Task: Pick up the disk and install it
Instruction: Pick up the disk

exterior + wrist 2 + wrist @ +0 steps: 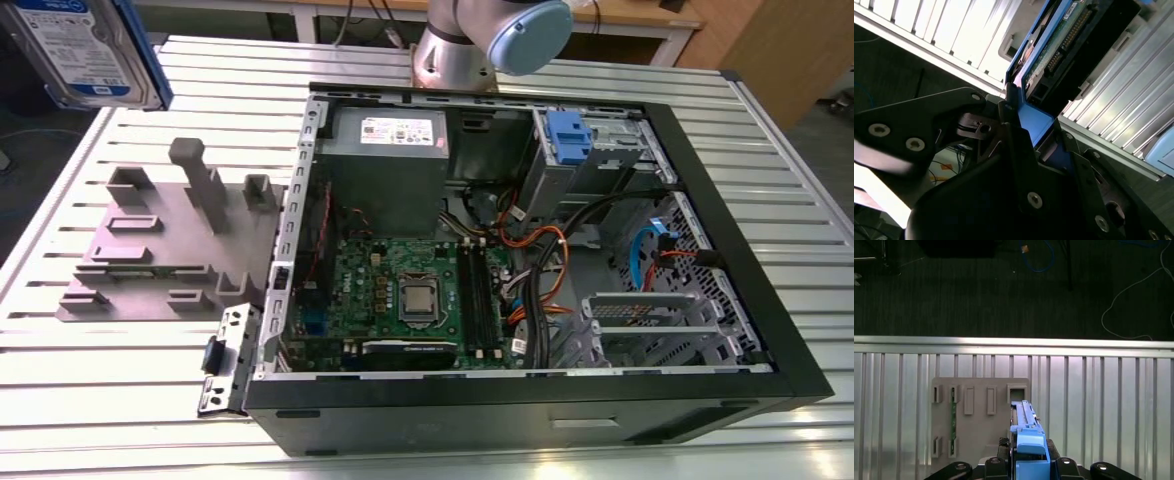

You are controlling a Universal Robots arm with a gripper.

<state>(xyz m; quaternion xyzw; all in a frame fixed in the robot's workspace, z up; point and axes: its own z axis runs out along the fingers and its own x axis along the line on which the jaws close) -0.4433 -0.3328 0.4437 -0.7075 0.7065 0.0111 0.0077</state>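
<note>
The disk (78,48), a silver-grey drive with a white-and-blue label in a blue carrier, hangs in the air at the exterior view's upper left, above the table's corner. In the second wrist view my gripper (1031,122) is shut on the blue end of the disk (1066,42), whose circuit board and connector side faces the camera. In the first wrist view the disk (1026,432) stands edge-on between the black fingers (1064,462), over the grey fixture plate (981,425).
An open computer case (747,330) lies on the ribbed aluminium table (134,390), with a motherboard, cables and the grey power-supply box (387,130). Another blue carrier (567,135) sits in a bay at the far side. A metal cage (641,320) is at the case's right. The grey fixture (160,250) stands left of the case.
</note>
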